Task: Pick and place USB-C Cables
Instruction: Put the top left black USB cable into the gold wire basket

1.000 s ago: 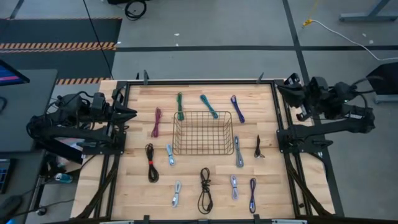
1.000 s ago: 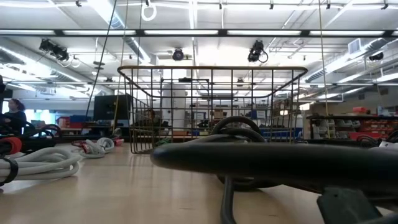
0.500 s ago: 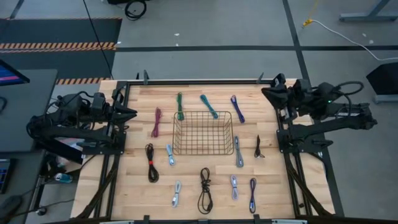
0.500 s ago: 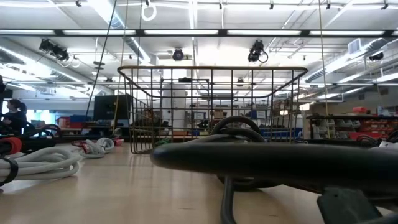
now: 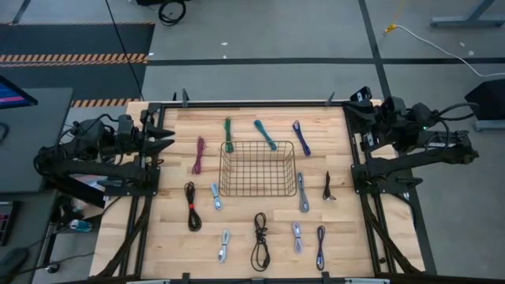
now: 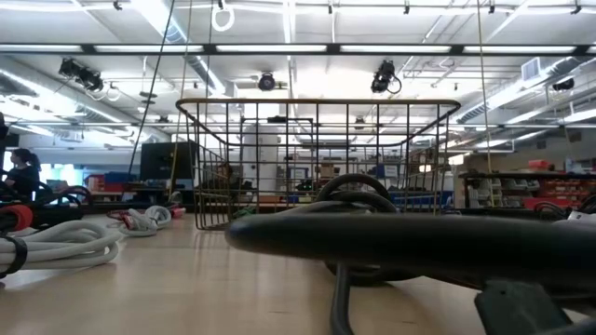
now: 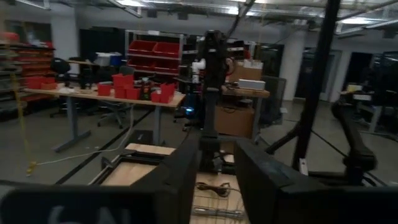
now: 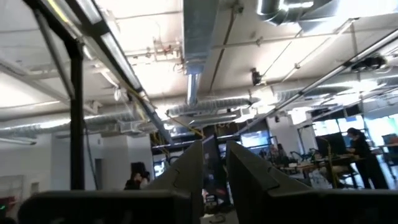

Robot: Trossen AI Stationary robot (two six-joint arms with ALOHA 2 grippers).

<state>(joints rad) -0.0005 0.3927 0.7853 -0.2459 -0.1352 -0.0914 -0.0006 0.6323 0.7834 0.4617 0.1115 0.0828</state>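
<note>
Left gripper (image 5: pixel 167 138), at the left edge of the pale wooden-plank table (image 5: pixel 166 237), shows its two dark fingers parted by a clear gap in the left wrist view and holds nothing; right gripper (image 5: pixel 353 117), at the far right corner, shows a narrower gap in the right wrist view and is likewise empty, tilted up toward the ceiling. Neither is near a cable. The USB-C cables all lie on the table around the dark wire-mesh basket (image 5: pixel 257 169), which stands at the centre and appears empty: a magenta bundle (image 5: pixel 198 155) to its left, green (image 5: pixel 229 135), teal (image 5: pixel 265 135) and purple (image 5: pixel 301 138) bundles on its far side, a black folded bundle with a red tie (image 5: pixel 192 206) and a small pale blue-grey one (image 5: pixel 216 196) at its near left, a long pale blue-grey bundle (image 5: pixel 302 192) touching or just beside its right wall, a small black one (image 5: pixel 327 186) further right, and a near row of a pale bundle (image 5: pixel 225 245), a black coil (image 5: pixel 259 241), another pale bundle (image 5: pixel 297 236) and a dark purple one (image 5: pixel 320 246). Probable risks: thin bundles lying flat may slip from between narrowly parted jaws or uncoil when lifted; a descent beside the basket may snag its wires or shove it; neighbouring near-row bundles may be dragged together; both arms converging on the centre may collide.
</note>
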